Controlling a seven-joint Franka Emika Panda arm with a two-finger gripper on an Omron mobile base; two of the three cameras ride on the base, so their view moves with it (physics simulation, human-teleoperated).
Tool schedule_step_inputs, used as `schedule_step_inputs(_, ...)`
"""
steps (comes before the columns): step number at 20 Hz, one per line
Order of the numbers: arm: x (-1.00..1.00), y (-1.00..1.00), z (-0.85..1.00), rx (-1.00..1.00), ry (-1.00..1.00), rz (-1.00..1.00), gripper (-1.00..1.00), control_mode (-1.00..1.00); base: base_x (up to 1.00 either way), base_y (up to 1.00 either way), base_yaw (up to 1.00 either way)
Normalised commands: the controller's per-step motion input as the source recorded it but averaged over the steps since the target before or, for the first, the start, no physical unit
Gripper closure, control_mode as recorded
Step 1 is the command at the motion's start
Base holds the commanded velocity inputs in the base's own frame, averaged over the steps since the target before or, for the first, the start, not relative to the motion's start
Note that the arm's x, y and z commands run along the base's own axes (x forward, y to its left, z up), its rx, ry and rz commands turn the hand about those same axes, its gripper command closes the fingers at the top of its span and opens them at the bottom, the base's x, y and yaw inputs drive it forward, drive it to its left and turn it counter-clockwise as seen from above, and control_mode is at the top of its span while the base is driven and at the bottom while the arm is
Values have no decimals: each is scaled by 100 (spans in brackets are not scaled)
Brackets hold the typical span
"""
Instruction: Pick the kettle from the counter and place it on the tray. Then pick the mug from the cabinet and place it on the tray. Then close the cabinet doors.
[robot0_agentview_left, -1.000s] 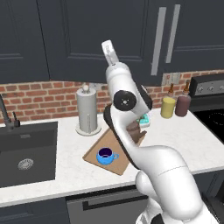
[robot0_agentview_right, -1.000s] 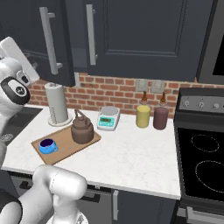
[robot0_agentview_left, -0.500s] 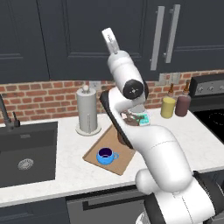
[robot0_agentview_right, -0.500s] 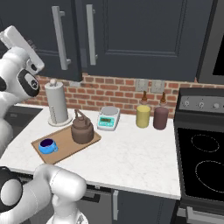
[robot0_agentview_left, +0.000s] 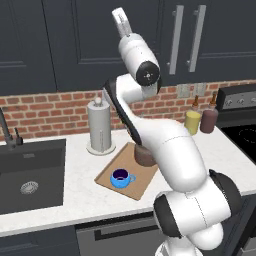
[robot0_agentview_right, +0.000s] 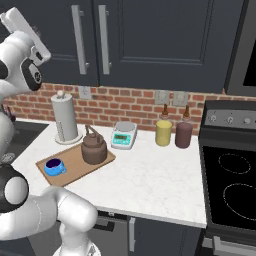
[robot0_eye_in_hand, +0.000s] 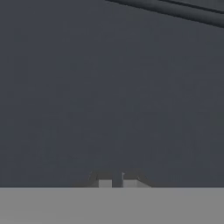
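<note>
Pincer tips stand almost together in the hand view, with nothing between them, so we read it as closed and empty, pressed close against a flat charcoal panel. From the two base views the hand is raised high against the cabinet doors, which look flush and shut, their silver bar handles side by side above the scale. What could go wrong from here, in our judgement: if a door is not quite seated, a push that slides off the smooth panel would leave it ajar; and when the arm comes down, its elbow passes over the tray, so a careless descent could knock the kettle or the paper-towel holder just behind the tray. The kettle is a squat dark-brown pot with a thin arched handle and a lid knob, standing upright on the far end of the tray, nearest the scale. The mug, small and bright blue with a dark inside, sits upright on the tray's near end, apart from the kettle. The tray is a pale wooden board lying at an angle on the white bench, in front of the paper-towel holder, with both items resting well inside its edges.
</note>
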Motion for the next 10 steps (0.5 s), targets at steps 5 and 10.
schedule_step_inputs(5,93,0,4,0,28,0,100,-100,0,0,0)
schedule_step_inputs(10,91,-1,-6,0,14,0,100,-100,0,0,0)
